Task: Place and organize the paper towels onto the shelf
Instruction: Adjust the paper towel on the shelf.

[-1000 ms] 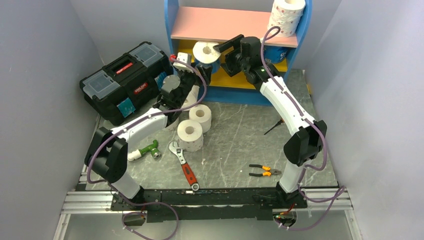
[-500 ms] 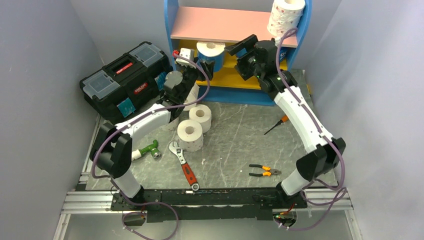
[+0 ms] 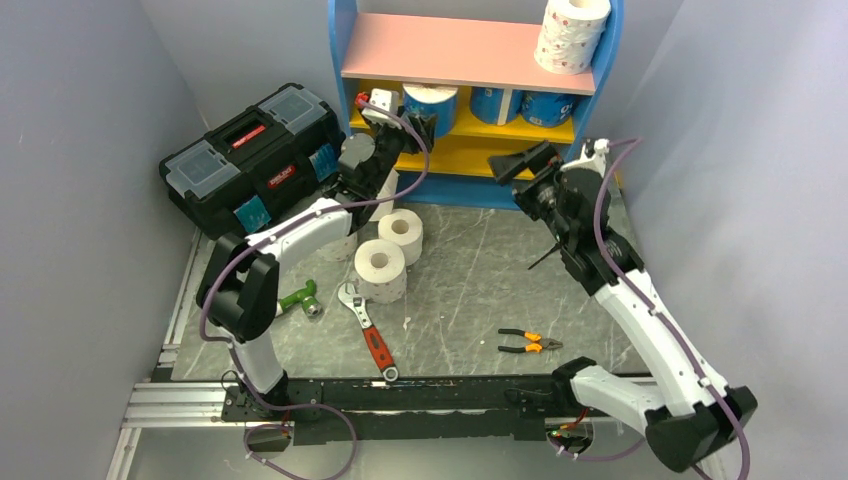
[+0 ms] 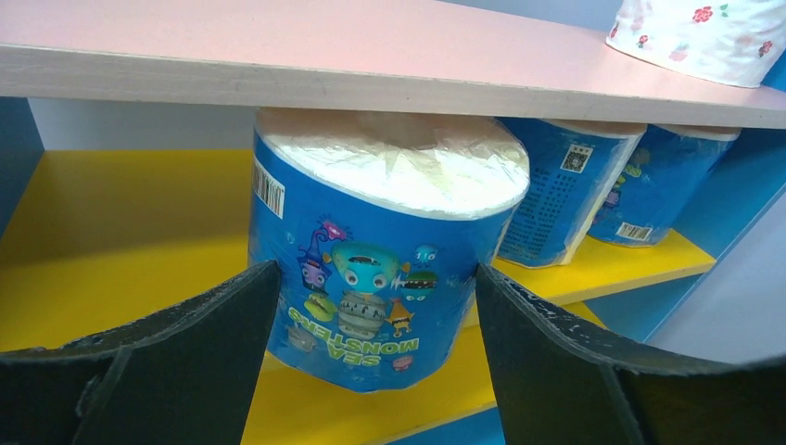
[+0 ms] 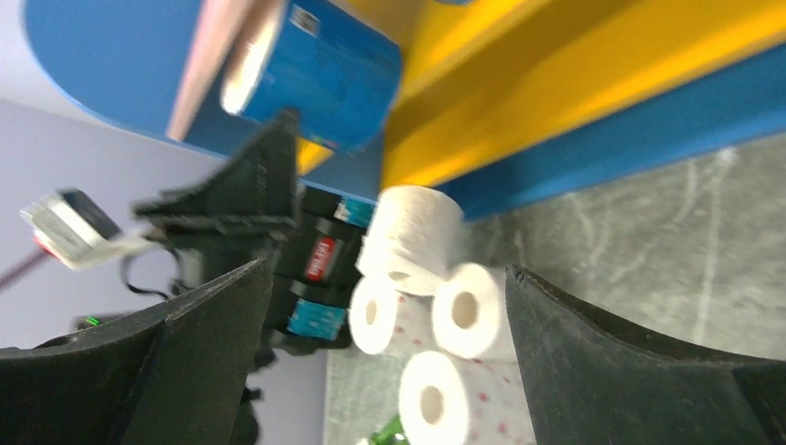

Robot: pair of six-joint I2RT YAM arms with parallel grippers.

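The blue shelf (image 3: 470, 48) at the table's (image 3: 470, 280) far edge is holding four paper towels: three blue-wrapped rolls (image 3: 497, 104) on its upper yellow board and a pink-dotted roll (image 3: 572, 35) at the pink board's right end. The left gripper (image 4: 375, 275) is clamping the leftmost blue roll (image 4: 371, 185). The right gripper (image 5: 386, 272) is hanging spread wide and empty. Four loose rolls (image 3: 381, 268) are sitting beside the shut black toolbox (image 3: 250, 160), toward the table's far left corner.

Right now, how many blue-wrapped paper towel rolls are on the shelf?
3, in a row on the upper yellow board: the left roll in the left claw, the middle roll, the right roll. More may be hidden behind them.
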